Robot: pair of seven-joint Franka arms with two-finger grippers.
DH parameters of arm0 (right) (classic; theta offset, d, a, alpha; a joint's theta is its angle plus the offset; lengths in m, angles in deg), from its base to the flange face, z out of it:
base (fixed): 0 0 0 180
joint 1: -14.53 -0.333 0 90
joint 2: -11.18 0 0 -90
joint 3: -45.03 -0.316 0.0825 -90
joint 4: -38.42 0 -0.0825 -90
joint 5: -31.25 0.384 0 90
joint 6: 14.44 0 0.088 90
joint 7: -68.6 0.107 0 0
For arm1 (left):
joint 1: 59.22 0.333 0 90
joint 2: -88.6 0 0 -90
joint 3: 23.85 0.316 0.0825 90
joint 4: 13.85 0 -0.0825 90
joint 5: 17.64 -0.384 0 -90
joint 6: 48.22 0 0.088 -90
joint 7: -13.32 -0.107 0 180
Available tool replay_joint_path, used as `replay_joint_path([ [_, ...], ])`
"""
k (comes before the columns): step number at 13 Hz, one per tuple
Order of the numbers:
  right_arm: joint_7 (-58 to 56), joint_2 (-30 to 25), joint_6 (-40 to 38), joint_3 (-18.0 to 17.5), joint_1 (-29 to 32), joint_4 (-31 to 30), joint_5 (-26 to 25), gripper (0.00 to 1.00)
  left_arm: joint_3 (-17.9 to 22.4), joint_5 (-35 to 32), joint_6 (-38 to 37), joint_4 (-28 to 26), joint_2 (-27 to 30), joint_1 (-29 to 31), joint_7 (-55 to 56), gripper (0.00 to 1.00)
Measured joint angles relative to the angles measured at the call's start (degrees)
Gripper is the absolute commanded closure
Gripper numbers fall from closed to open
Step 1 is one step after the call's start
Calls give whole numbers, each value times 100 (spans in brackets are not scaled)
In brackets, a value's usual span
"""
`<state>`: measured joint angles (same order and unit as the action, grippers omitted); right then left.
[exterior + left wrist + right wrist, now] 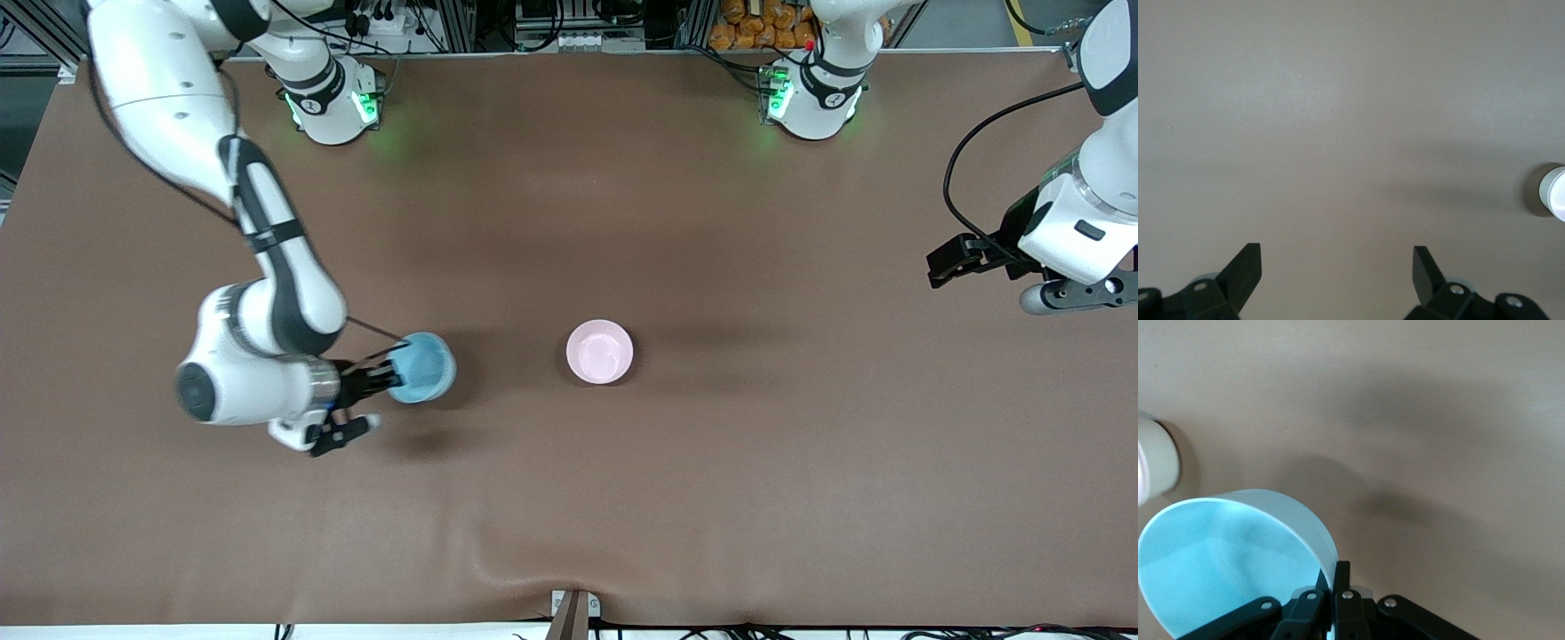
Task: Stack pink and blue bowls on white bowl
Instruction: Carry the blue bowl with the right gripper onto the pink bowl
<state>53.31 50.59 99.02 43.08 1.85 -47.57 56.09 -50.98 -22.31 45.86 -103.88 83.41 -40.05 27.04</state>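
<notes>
Blue bowl (425,367) hangs pinched by its rim in the right gripper (384,373); next, carry it toward three o'clock onto the pink bowl (600,352). Left gripper (956,263) waits, spread.

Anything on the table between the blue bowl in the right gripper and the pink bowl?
No. In the front view only bare brown table separates the blue bowl from the pink bowl.

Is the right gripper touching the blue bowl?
Touching. The right wrist view shows the right gripper with its fingers pinched shut on the blue bowl's rim, one inside and one outside the wall.
</notes>
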Motion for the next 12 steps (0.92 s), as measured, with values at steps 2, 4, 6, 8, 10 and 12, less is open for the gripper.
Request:
replay_joint_path([
  [2,939,6,319,-4,-441,-23,22,100,-2,0,0,1,40,-1,-1,0],
  [4,1774,16,609,-2,-859,-33,26,100,-2,0,0,4,108,2,-1,0],
  [6,2591,24,805,0,-1183,-44,29,100,1,0,1,16,189,-28,-8,0],
  [8,3290,33,905,3,-1415,-48,29,100,120,0,-25,13,316,-256,-12,0],
  [10,3705,35,1057,5,-1557,-51,30,100,592,0,-109,-69,490,-786,-12,0],
  [12,4162,68,1434,3,-1735,-54,31,100,1096,0,-179,-217,669,-1259,-12,0],
])
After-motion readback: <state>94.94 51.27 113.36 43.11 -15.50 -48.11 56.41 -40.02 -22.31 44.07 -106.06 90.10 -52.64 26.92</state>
